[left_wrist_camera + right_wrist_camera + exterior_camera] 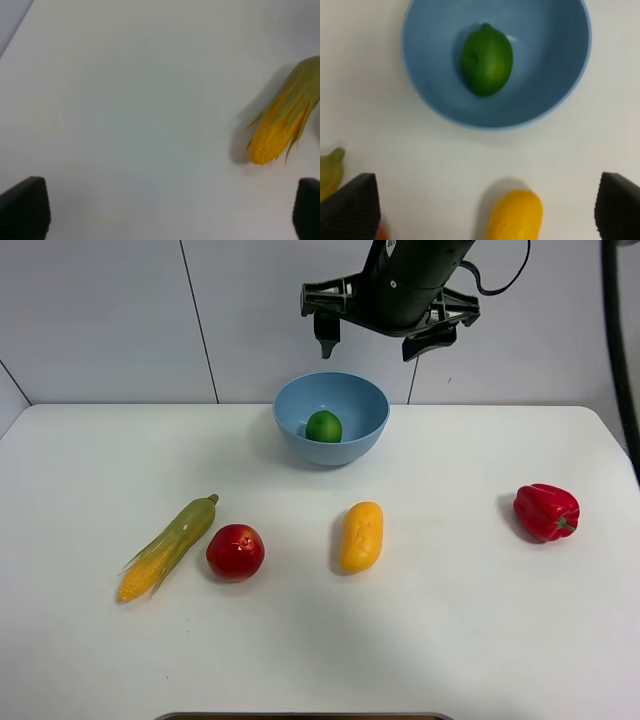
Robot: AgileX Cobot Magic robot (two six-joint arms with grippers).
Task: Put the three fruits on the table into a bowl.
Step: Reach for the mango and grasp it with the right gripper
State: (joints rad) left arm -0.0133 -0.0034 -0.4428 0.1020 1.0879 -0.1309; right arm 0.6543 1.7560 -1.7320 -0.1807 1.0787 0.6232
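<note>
Behind white table (450, 640) (rounded corners): pale panelled wall (100, 320).

bowl (345, 452): on table (450, 630), rear middle
lime (323, 426): in bowl
mango (361, 536): in front of bowl, apart
apple (235, 552): left of mango
corn cob (168, 547): just left of apple
bell pepper (546, 511): far right, well apart

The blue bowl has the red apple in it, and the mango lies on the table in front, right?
Not quite: the bowl has the green lime in it, not the apple, which lies on the table. The mango does lie on the table in front. The exterior high view shows it.
</note>
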